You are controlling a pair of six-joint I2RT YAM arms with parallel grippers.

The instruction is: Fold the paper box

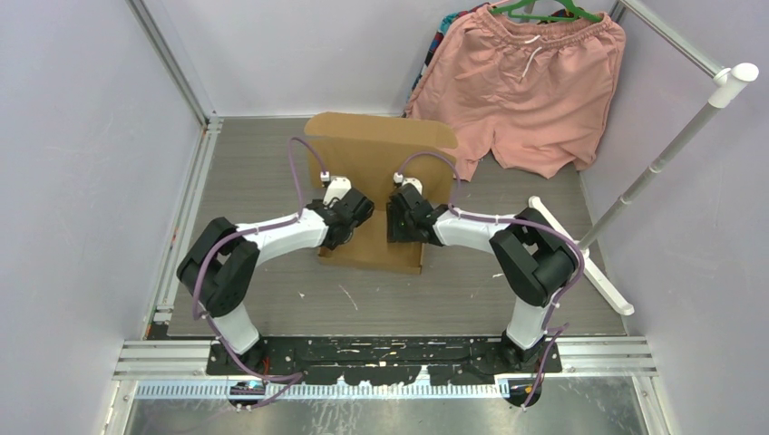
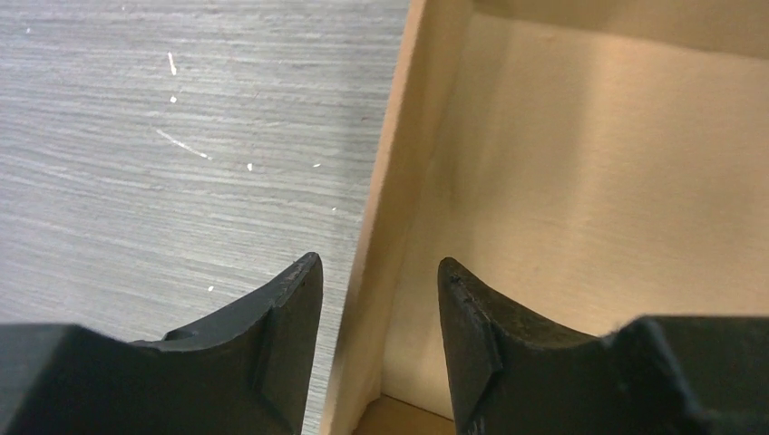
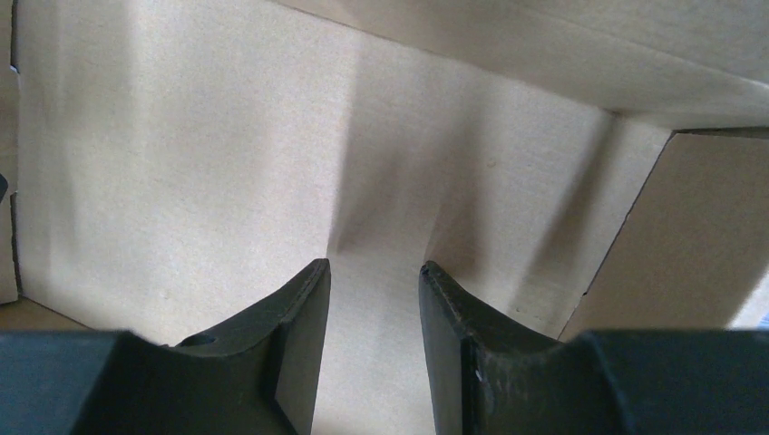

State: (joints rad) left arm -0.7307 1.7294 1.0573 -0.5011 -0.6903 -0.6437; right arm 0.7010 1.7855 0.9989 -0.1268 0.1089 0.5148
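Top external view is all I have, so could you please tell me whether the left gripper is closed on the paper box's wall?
Observer: No. In the left wrist view the left gripper straddles an upright wall of the paper box, jaws apart, with a gap on each side of the wall.
Operator: Thank you. Which finger is inside the box?
Observer: The one on the right of that view. The other hangs over the grey table.
Operator: And the right gripper?
Observer: In the right wrist view the right gripper has its jaws parted, facing an inner cardboard panel. Their soft shadows fall on the flat cardboard ahead. I cannot tell whether it is pinched.
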